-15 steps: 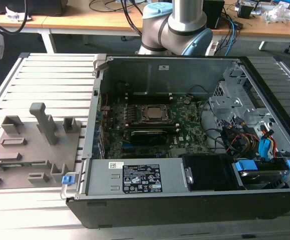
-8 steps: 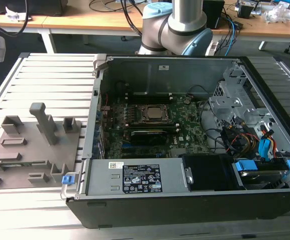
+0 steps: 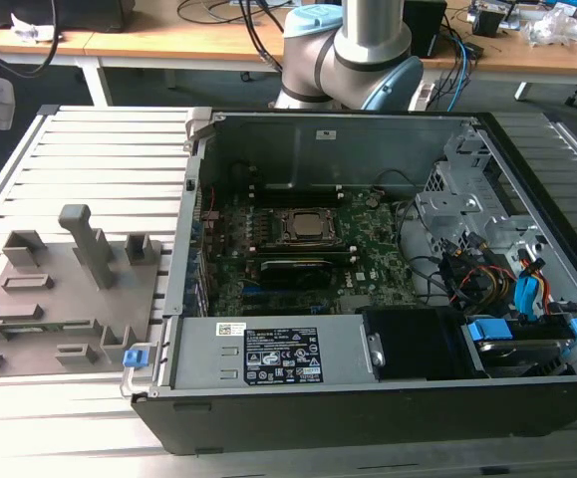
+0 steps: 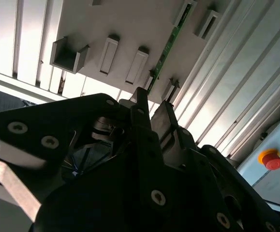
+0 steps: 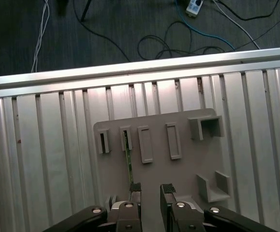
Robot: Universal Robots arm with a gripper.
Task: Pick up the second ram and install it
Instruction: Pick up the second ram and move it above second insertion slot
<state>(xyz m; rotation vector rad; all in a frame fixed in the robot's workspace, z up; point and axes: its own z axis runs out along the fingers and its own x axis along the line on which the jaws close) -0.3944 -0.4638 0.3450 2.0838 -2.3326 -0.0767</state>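
Though edge-on, slim green second ram [image 5: 129, 164]

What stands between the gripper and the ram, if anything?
Nothing visible. In the first wrist view the open gripper hangs above the holder, and the ram stands on edge in its slot, uncovered, close to one fingertip.

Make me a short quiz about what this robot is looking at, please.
1. True or false: the RAM stick stands on edge in the grey holder plate.
2. The gripper holds: A) the RAM stick, B) a cable, C) nothing.
3. Fill in: the open computer case lies on the exterior view's ____ of the holder plate.
Key: 1 true; 2 C; 3 right.
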